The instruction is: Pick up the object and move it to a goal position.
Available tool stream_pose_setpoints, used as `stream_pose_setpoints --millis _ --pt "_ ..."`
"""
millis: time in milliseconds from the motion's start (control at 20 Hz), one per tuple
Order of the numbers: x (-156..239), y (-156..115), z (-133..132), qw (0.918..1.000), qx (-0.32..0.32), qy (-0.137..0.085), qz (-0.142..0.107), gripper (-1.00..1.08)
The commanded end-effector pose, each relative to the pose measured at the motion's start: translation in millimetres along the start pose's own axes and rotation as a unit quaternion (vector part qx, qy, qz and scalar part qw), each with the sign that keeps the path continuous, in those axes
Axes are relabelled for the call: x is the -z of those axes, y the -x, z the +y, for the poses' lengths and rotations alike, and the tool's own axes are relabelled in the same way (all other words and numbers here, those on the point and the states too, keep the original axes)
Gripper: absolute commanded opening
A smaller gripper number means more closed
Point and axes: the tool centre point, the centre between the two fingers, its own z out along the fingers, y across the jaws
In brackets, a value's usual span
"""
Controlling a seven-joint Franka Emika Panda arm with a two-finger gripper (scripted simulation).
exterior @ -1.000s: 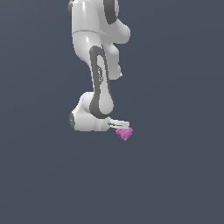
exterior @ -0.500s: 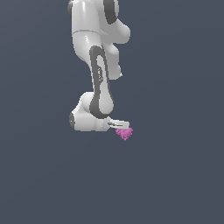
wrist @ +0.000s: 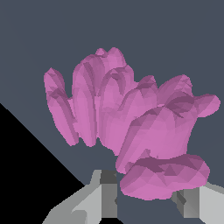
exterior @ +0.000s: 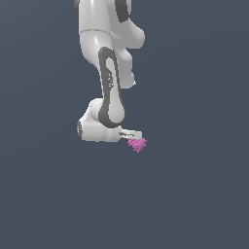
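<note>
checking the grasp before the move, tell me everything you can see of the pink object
The pink object is a small magenta lump of rounded, ridged lobes bunched like petals, matte and faceted. It is much smaller than the white arm. In the exterior view it sits at the tip of the hand, just below the fingers. In the wrist view it fills the frame, its lower lobe lying between the two grey fingertips. Whether the fingers actually press it cannot be told.

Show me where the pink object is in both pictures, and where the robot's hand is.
pink object (exterior: 137,144): exterior view, middle of the lump.
pink object (wrist: 131,122): wrist view, central ridged lobes.
hand (exterior: 134,135): exterior view, between the fingertips, right above the object.
</note>
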Motion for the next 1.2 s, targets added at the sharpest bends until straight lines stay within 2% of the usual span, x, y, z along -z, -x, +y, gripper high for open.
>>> stream_pose_setpoints --millis 0,700,1150 --pt "1 8 6 1.0000 0.000 0.000 0.000 -1.00" --pt "10 81 54 1.0000 0.000 -0.001 0.000 -1.00" --pt "14 103 69 1.0000 0.001 -0.001 0.000 -1.00"
